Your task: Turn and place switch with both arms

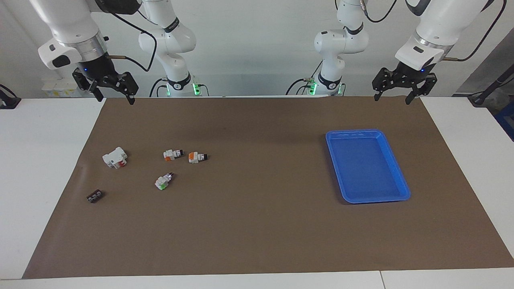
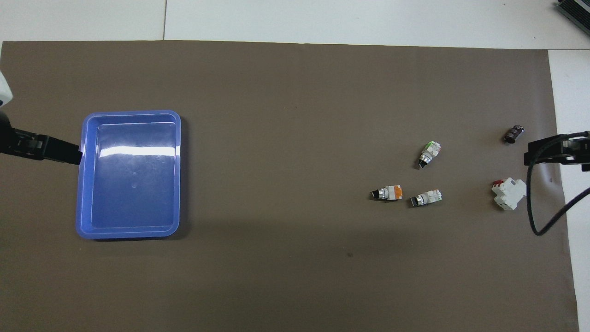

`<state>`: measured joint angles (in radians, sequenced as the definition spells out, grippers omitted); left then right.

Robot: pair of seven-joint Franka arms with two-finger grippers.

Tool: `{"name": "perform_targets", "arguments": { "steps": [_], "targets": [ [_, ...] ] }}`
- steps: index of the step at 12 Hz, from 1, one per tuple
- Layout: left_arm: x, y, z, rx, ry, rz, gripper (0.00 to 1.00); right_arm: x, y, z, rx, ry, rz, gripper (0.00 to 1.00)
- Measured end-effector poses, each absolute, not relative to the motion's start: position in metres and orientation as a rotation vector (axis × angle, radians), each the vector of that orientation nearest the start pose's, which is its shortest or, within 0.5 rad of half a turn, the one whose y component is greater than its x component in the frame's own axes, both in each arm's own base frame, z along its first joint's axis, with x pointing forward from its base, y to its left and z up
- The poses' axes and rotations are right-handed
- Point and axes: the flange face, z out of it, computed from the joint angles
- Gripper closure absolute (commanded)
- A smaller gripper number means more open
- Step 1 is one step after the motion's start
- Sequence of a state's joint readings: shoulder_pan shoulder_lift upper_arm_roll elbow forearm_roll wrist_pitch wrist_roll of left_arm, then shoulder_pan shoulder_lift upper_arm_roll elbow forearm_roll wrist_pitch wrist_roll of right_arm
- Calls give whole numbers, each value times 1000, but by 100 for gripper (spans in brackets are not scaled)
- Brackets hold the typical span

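We see a white bench [image 1: 40, 160] covered w/ a brown mat [image 1: 257, 224]; pale wall by the arm bases. Two orange-block switches lie side by side on the mat toward the right arm's end: the switch [image 1: 197, 157] w/ more orange, knob pointing to the left arm's end, and a second orange switch [image 1: 173, 154] just beside it. A green-block switch [image 1: 163, 181] sits farther from the robots, near both. White block w/ red marks [image 1: 115, 157] and a small dark part [image 1: 95, 196] lie nearer the mat's edge. Blue tray [image 1: 401, 188] sits toward the left arm's end, well apart. Left tool [image 1: 402, 90] and right tool [image 1: 114, 90] both hang raised over the mat's two ends, fingers spread wide, holding nothing.
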<state>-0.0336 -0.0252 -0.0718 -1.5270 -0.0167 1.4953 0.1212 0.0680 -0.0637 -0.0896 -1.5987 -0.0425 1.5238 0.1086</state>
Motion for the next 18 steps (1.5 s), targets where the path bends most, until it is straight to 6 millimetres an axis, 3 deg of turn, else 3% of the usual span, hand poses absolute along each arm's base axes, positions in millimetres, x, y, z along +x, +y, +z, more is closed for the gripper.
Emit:
{"name": "perform_targets", "arguments": {
  "steps": [18],
  "targets": [
    [536, -59, 652, -3136, 359, 10, 0, 532, -15, 633, -3170, 237, 11, 0]
  ]
}}
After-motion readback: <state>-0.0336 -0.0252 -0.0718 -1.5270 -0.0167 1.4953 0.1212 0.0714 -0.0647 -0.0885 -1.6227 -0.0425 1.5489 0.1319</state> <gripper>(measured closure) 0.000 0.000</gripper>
